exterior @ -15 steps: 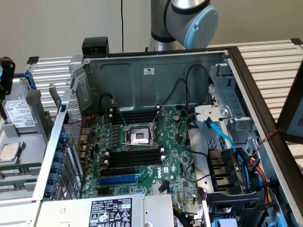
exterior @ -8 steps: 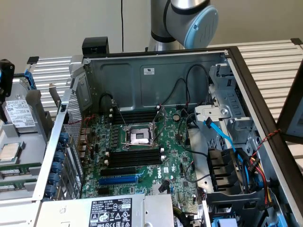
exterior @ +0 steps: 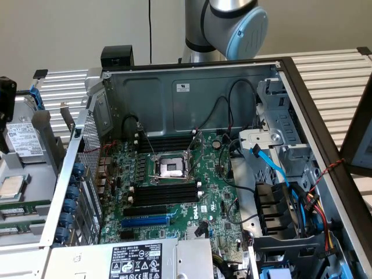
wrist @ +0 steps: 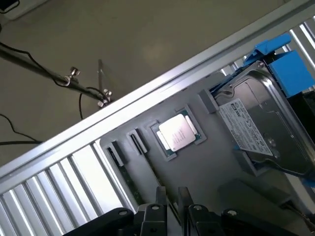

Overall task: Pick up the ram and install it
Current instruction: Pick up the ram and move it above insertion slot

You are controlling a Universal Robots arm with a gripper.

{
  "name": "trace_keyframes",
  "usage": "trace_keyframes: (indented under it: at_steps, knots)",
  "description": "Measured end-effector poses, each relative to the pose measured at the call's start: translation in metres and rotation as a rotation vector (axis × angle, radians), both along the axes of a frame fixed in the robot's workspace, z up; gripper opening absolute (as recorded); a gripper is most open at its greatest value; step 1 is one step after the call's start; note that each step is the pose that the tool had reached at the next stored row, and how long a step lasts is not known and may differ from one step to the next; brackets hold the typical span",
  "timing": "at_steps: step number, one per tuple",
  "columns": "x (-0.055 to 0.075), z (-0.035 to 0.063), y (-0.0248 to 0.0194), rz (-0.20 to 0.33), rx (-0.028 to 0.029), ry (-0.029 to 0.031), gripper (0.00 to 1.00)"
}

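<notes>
Hovering the gripper [wrist: 171,197] above the grey tray [wrist: 211,172] outside the case [exterior: 192,110], at the exterior view's left. Showing the fingers [wrist: 160,196] apart by a narrow gap, with nothing visibly clamped between them. Leaving the ram [exterior: 23,206] lying in the tray, just beside a second stick [exterior: 14,229], near the CPU [wrist: 177,132] and the drive [wrist: 256,128], and well apart from the black slots [exterior: 165,190] on the board [exterior: 192,226].

Reading this as the pick-up, not yet made: nothing lifted, the slots lying bare.

Doing the grasp well, by this reading:

- Turning the wrist to set the finger gap across the ram's thin edge, with the pads facing its flat sides.
- Centring the grip along the length, guarding against tipping on the lift.
- Descending straight and slowly, minding the tray's posts [wrist: 114,152] and the second stick, both seemingly close enough to snag a finger.
- Closing gently on the bare margin rather than hard on the chips, sparing the thin board any flexing.
- Checking for an even hold on both faces before taking any weight.
- Lifting straight up out of the holder, without twisting or dragging against the tray.
</notes>
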State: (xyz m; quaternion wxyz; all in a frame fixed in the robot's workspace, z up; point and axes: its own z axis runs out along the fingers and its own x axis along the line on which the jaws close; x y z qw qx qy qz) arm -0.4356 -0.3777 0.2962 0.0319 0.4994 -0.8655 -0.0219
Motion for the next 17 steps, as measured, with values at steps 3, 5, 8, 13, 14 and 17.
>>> trace_keyframes:
  at_steps: [3, 5, 8, 13, 14, 17]
  knots:
    - [0.0000, -0.0019, 0.0000, 0.039, -0.0001, 0.0024, 0.24]
    - [0.0000, -0.0031, 0.0000, 0.062, -0.0001, 0.0034, 0.24]
    - [0.0000, -0.0045, 0.0000, 0.093, -0.0004, 0.0041, 0.24]
    - [0.0000, -0.0062, -0.0002, 0.131, -0.0023, 0.0043, 0.24]
    - [0.0000, -0.0066, -0.0003, 0.138, -0.0027, 0.0042, 0.24]
    - [0.0000, -0.0076, -0.0004, 0.160, -0.0034, 0.0041, 0.24]
